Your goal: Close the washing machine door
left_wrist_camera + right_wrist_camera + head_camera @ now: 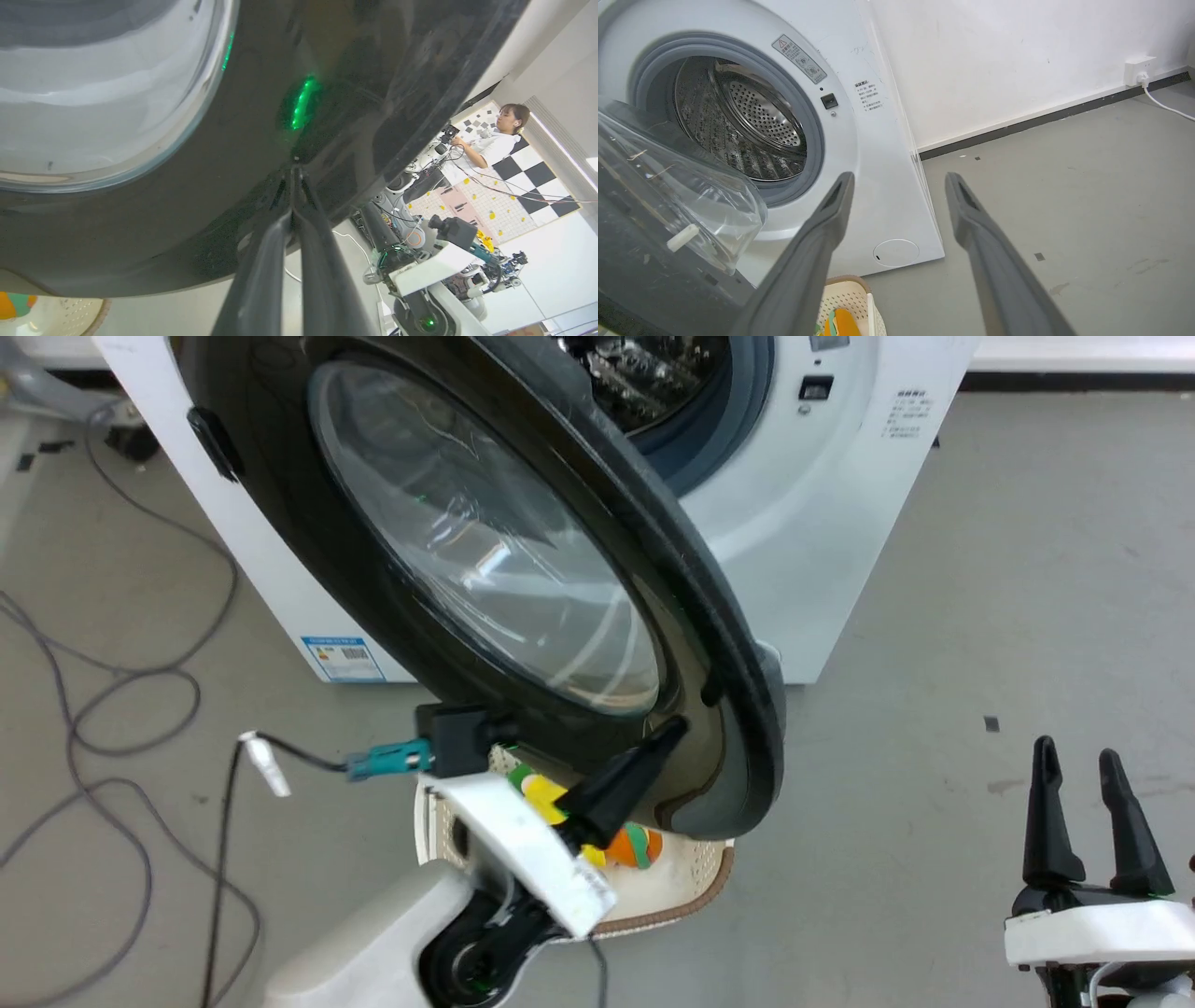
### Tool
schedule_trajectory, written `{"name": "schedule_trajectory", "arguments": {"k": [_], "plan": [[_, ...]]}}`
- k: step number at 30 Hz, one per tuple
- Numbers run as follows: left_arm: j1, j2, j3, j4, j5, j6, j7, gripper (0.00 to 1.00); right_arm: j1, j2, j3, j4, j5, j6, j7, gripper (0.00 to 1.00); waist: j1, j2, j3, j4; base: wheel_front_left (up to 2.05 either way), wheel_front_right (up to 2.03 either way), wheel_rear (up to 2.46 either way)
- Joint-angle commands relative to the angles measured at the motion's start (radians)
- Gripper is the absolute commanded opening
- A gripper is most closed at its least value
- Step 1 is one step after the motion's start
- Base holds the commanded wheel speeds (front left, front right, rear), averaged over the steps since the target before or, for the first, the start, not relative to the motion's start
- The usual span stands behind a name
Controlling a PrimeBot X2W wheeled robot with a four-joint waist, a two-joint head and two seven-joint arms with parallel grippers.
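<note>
door (485,551) half-open, swung out — free edge twd robot

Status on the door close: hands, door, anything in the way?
Left hand shut, just off washing machine door near its lower rim. Right hand open, idle. Door open, not latched. Basket on floor under door's edge.

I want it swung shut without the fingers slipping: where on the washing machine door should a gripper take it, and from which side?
Likely the black ring of the washing machine door near its free edge, coming at the outer face. The glass window bulges, slick and too wide to pinch; the ring takes a push, and the shut left gripper is near it.
</note>
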Motion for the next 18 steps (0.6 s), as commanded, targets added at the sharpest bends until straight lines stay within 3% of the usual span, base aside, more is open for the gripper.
{"name": "schedule_trajectory", "arguments": {"k": [1, 2, 3, 6, 9, 13, 18], "plan": [[-0.010, 0.011, -0.006, 0.006, 0.007, -0.005, -0.013, 0.00, 0.008, 0.001, 0.001, 0.003, 0.005, 0.001, -0.005, 1.00, -0.0001, 0.0000, -0.012, 0.004, 0.00, 0.00, 0.00], [-0.009, 0.039, -0.017, 0.030, 0.043, -0.005, -0.053, 0.31, 0.015, 0.001, 0.001, 0.003, 0.006, 0.001, -0.005, 1.00, -0.0001, 0.0000, -0.028, 0.009, 0.00, 0.00, 0.00], [-0.009, 0.051, -0.016, 0.052, 0.071, -0.005, -0.074, 1.00, 0.018, 0.001, 0.000, 0.003, 0.005, 0.001, -0.005, 1.00, -0.0001, 0.0000, -0.035, 0.012, 0.00, 0.00, 0.00], [-0.009, 0.067, 0.013, 0.113, 0.150, 0.014, -0.109, 1.00, 0.023, 0.001, -0.003, 0.000, -0.003, 0.001, -0.005, 1.00, -0.0001, 0.0000, -0.049, 0.019, 0.00, 0.00, 0.00], [0.007, 0.053, 0.131, 0.152, 0.280, 0.113, -0.123, 1.00, 0.028, 0.001, -0.011, -0.010, -0.025, 0.001, -0.005, 1.00, -0.0001, 0.0000, -0.065, 0.032, 0.00, 0.00, 0.00], [0.082, 0.021, 0.334, 0.095, 0.521, 0.227, -0.124, 1.00, 0.025, 0.001, -0.016, -0.026, -0.069, 0.001, -0.005, 1.00, -0.0001, 0.0000, -0.080, 0.048, 0.00, 0.00, 0.00], [0.188, 0.010, 0.510, 0.014, 0.792, 0.351, -0.124, 1.00, 0.005, 0.001, -0.029, -0.050, -0.123, 0.001, -0.005, 1.00, -0.0001, 0.0000, -0.097, 0.067, 0.00, 0.00, 0.00]]}}
